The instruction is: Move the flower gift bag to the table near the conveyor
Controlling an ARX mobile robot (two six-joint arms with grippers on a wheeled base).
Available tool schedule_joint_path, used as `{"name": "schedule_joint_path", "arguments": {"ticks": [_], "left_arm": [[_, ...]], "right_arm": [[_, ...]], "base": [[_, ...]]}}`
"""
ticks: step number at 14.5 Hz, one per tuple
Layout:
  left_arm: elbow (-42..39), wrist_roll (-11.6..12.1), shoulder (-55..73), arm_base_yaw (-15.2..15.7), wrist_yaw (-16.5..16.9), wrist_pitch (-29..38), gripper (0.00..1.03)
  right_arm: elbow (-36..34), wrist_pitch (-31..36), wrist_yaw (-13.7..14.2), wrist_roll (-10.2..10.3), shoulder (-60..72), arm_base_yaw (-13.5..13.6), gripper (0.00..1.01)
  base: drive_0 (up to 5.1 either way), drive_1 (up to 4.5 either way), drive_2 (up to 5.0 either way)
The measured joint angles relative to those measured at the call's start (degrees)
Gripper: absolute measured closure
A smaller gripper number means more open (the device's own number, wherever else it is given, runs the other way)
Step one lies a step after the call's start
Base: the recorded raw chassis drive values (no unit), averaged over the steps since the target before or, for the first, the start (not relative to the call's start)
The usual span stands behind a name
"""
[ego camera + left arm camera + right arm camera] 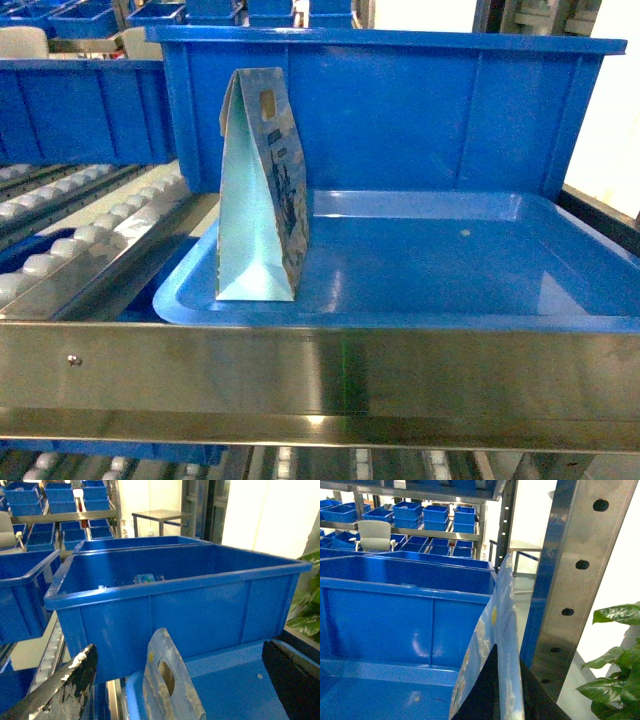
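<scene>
Blue tray (pixel 450 270) on the steel rack is your working surface. The flower gift bag (pixel 262 190) stands upright on its left part, narrow side toward the head camera, close to the tray's front rim. Its pale turquoise gusset faces you and the printed face is turned right.

From the left wrist, the bag's top with its cut-out handle hole sits between the fingers (pixel 70 680) of the left gripper (pixel 179 650). The jaws are spread wide, one finger well to each side, and neither touches the bag.

From the right wrist, the right gripper (pixel 507 680) has dark fingers (pixel 482 695) pressed on either side of a floral bag (pixel 502 630), so it is clamped. This is not the same bag as in the other views. A perforated steel upright (pixel 570 580) stands just to its right, with a leafy plant (pixel 615 655) beyond.

Behind the tray is a large blue bin (pixel 400 110). The conveyor (pixel 80 245), with lanes of white rollers, runs to the left, and a steel front rail (pixel 320 375) crosses below. More blue bins fill the far shelves.
</scene>
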Motion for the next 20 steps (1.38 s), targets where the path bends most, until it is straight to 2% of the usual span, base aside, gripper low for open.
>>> {"name": "schedule_joint_path", "arguments": {"ticks": [3, 8, 13, 20], "left_arm": [[0.09, 0.24, 1.86, -1.66, -4.0, -0.98, 0.05], [-0.44, 0.96, 6.14, -3.56, -5.46, -0.61, 0.05], [-0.44, -2.1, 9.11, -3.26, -6.21, -1.73, 0.05], [0.57, -3.78, 13.33, -1.77, -6.69, 1.03, 0.05]], "right_arm": [[0.0, 0.0, 0.0, 0.0, 0.0, 0.02, 0.99], [0.0, 0.0, 0.0, 0.0, 0.0, 0.02, 0.99], [0.0, -0.02, 0.0, 0.0, 0.0, 0.0, 0.99], [0.0, 0.0, 0.02, 0.0, 0.0, 0.0, 0.99]], "base": [[0.0, 0.0, 0.0], [0.0, 0.0, 0.0], [0.0, 0.0, 0.0], [0.0, 0.0, 0.0]]}}
